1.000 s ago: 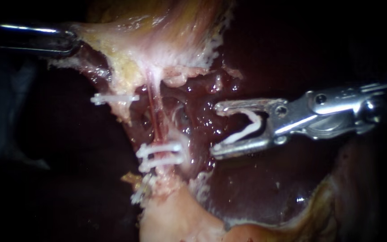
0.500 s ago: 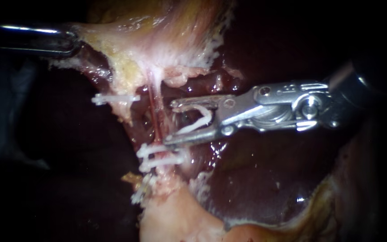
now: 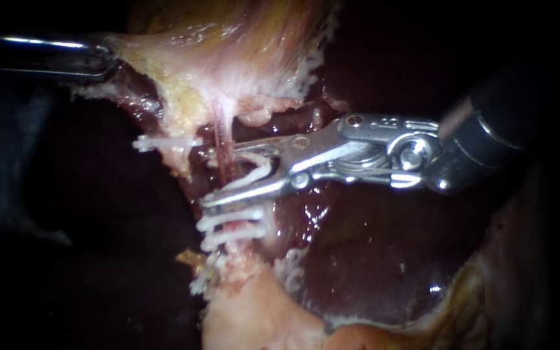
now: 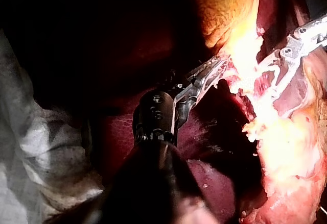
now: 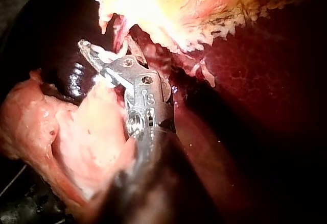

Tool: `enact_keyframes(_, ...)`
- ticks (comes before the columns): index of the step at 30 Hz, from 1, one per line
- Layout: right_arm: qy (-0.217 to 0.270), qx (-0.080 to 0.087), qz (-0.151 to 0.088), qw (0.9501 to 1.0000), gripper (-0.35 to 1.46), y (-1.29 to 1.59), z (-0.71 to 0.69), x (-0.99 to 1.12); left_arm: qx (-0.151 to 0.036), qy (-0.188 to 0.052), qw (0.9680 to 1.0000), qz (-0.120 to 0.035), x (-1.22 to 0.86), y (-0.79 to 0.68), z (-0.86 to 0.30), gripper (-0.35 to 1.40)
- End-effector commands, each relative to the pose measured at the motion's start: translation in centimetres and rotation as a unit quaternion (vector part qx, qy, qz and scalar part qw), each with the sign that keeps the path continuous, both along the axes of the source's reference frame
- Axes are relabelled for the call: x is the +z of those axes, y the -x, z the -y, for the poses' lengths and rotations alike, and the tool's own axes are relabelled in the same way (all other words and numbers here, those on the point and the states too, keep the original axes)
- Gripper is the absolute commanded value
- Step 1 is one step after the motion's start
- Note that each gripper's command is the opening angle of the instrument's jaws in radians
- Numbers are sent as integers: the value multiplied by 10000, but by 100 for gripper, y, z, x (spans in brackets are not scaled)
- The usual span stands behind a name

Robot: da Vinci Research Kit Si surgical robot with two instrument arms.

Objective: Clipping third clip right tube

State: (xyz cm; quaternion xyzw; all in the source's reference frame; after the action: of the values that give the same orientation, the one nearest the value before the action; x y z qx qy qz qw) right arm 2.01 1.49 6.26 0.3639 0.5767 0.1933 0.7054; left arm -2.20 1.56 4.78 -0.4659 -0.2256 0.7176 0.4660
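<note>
- Jaws of right instrument point(image 3: 209, 178): set well apart but loaded. An open clip point(image 3: 259, 170), white and curved, sits between them with one leg against each jaw. The shaft enters the endoscope view from 2 o'clock, and the metal tip reaches the centre.
- Right tube point(image 3: 221, 139): a thin red strand at centre, running from 12 toward 6 o'clock. It lies between the two jaws, inside the mouth of the open clip, and both jaw tips reach past it toward 9 o'clock. Whether the open clip touches it cannot be told.
- Lower clips point(image 3: 231, 220): two white clips closed across the right tube, one under the other. They sit just at 6 o'clock of the lower jaw.
- Side clip point(image 3: 166, 141): a single white clip on a pale strand at 9 o'clock of the right tube, level with the upper jaw and apart from it.
- Left instrument point(image 4: 220, 65): the shaft enters the endoscope view from 10 o'clock. In the left wrist view its toothed jaws are closed on the edge of the flap.
- Flap point(image 3: 183, 71): pale yellow-pink tissue at 12 o'clock, narrowing down into the right tube.
- Liver point(image 3: 371, 259): dark red and glossy, from 3 to 6 o'clock, under the right instrument.
- Pale mass point(image 3: 254, 317): at 6 o'clock, below the lower clips. In the right wrist view it lies beside the right shaft.
- Cloth point(image 4: 41, 147): grey, beside the left shaft in the left wrist view.
</note>
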Motion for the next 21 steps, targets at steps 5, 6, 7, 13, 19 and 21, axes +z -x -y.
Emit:
enact_keyframes(5,-132,115,-159,9997,46,-7,-2,1,-3,-1,10000,-2,1,0,-1,-35)
enact_keyframes(6,-161,145,-170,9996,46,-8,-2,1,-4,0,10000,-2,1,0,-1,-35)
enact_keyframes(7,-193,159,-192,9995,46,-9,-2,1,-5,0,10000,-3,1,0,-1,-35)
enact_keyframes(13,-541,121,-497,9972,46,-8,0,-4,-10,0,10000,-6,3,-1,-2,-35)
enact_keyframes(19,-725,-17,-835,9939,46,-6,4,-20,-11,0,10000,-8,4,-2,-2,-35)
enact_keyframes(21,-787,-40,-947,9924,46,-7,5,-29,-11,1,10000,-8,4,-2,-2,-35)
